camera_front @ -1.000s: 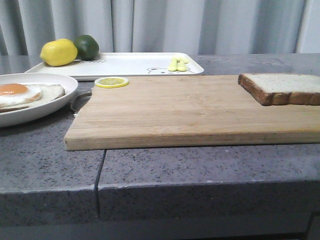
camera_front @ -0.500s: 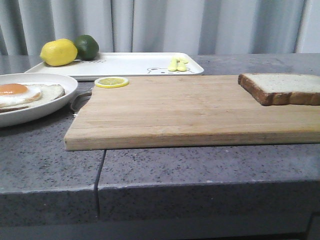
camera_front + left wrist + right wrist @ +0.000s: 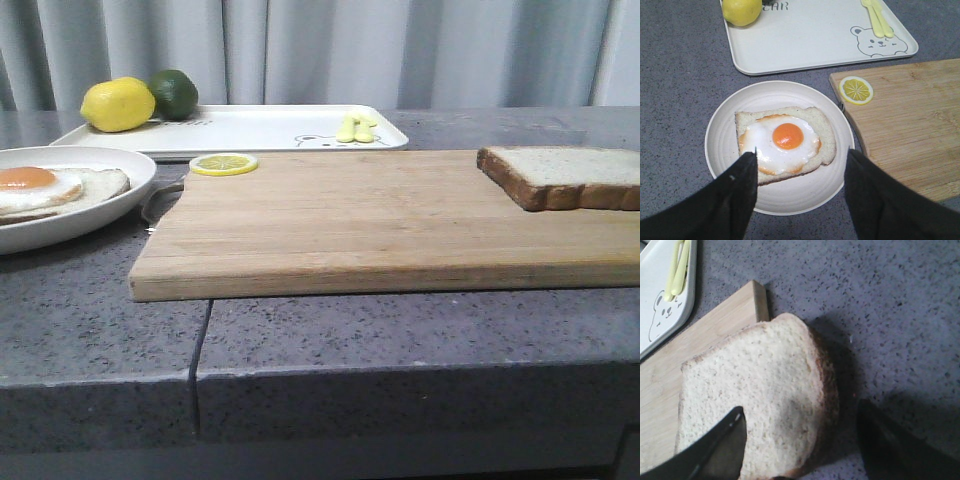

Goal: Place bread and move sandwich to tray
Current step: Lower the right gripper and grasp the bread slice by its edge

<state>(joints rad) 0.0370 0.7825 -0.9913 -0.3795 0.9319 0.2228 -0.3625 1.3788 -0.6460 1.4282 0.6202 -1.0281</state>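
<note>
The bread (image 3: pixel 565 175) lies at the right end of the wooden board (image 3: pixel 360 220), part of it overhanging the board's edge in the right wrist view (image 3: pixel 755 410). My right gripper (image 3: pixel 802 417) hovers open above it, one finger over the slice, the other over the counter beside its crust. The sandwich (image 3: pixel 785 142), an open slice topped with a fried egg, rests in the round white plate (image 3: pixel 722 135) at the left (image 3: pixel 55 190). My left gripper (image 3: pixel 800 160) is open above the plate's near rim. The tray (image 3: pixel 260 128) sits behind the board. Neither gripper shows in the front view.
A lemon (image 3: pixel 117 104) and a lime (image 3: pixel 175 93) sit on the tray's far left, and yellow cutlery (image 3: pixel 355 128) lies near its bear drawing (image 3: pixel 877 41). A lemon slice (image 3: pixel 223 164) lies on the board's far left corner. The counter's front edge is close.
</note>
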